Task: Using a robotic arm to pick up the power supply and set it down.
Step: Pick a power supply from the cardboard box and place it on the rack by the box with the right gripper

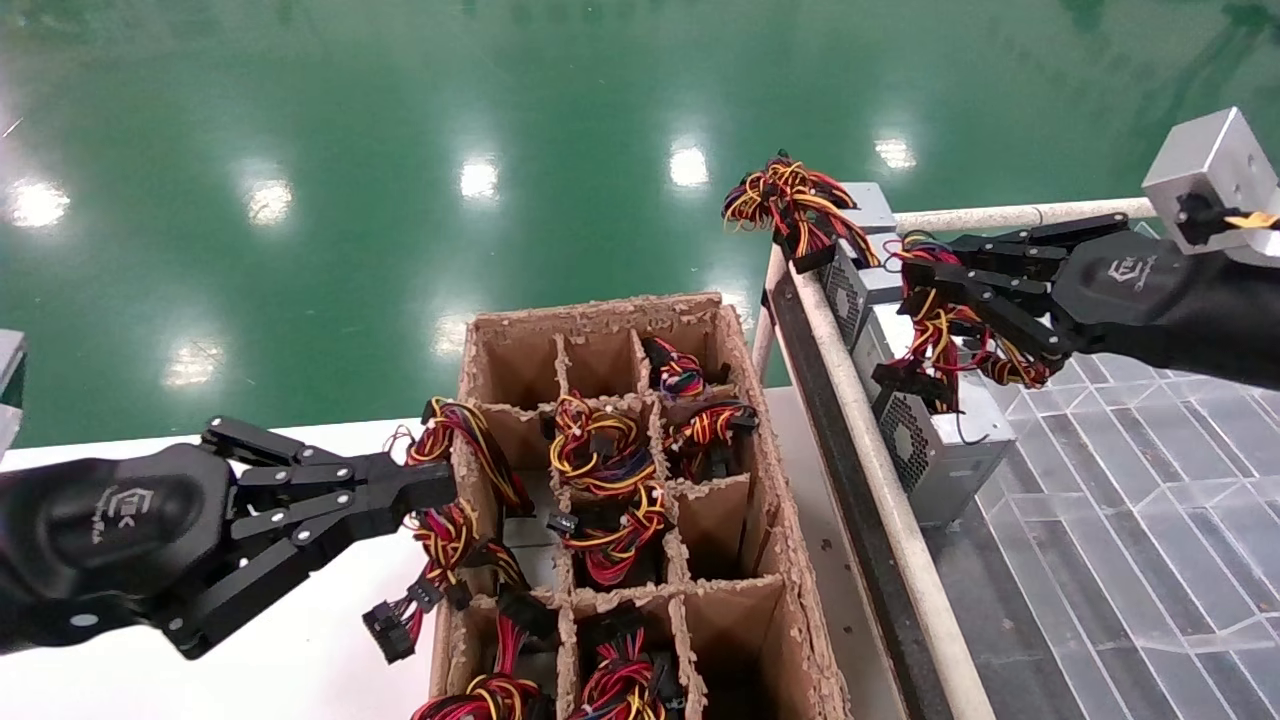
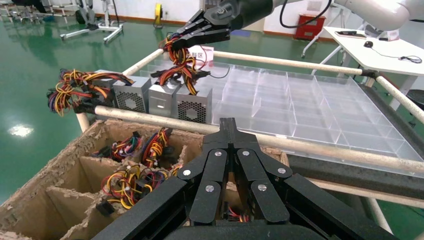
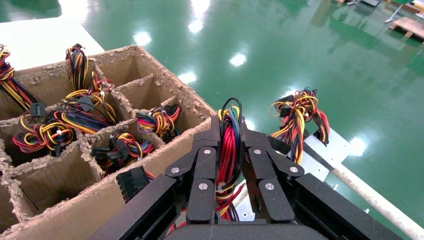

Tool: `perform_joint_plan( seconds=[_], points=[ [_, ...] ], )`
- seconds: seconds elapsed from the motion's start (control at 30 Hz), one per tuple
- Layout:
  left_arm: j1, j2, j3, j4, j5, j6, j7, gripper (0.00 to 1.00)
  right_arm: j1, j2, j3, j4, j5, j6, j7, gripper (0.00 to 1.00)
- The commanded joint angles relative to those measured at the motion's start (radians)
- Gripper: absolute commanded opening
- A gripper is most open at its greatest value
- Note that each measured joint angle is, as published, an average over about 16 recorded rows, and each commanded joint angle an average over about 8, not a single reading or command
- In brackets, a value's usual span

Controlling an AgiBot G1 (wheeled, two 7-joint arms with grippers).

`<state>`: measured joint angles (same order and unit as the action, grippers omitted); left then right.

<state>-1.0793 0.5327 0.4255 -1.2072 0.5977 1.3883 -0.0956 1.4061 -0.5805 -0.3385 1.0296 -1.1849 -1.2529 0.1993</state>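
The robotic arm's black multi-link gripper (image 1: 925, 290), marked with a white logo, is reaching in from the right and clamping a bundle of red, yellow and black wires between its fingers (image 3: 205, 175). Those wires are rising from the power supply (image 1: 935, 440), a small silver-grey metal box with a perforated vent grille, which is sitting upright just below the gripper, beside two similar boxes.

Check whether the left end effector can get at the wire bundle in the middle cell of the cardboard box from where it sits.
Probably yes. The left end effector hovers shut at the cardboard box's left wall, and the wire bundle spills out of the open top. Only loose wires draped over that wall lie between.
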Motion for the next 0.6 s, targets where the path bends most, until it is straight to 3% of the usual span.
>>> perform_joint_plan(
  seconds=[0.03, 0.07, 0.6],
  points=[
    [0.0, 0.0, 0.0, 0.0, 0.0, 0.0, 0.0, 0.0, 0.008, -0.003, -0.003, -0.005, -0.003, -0.004, 0.005, 0.94],
    [0.0, 0.0, 0.0, 0.0, 0.0, 0.0, 0.0, 0.0, 0.011, -0.002, -0.004, -0.004, -0.004, -0.005, 0.008, 1.0],
    [0.0, 0.0, 0.0, 0.0, 0.0, 0.0, 0.0, 0.0, 0.022, 0.016, -0.013, 0.083, -0.039, 0.012, 0.045, 1.0]
  ],
)
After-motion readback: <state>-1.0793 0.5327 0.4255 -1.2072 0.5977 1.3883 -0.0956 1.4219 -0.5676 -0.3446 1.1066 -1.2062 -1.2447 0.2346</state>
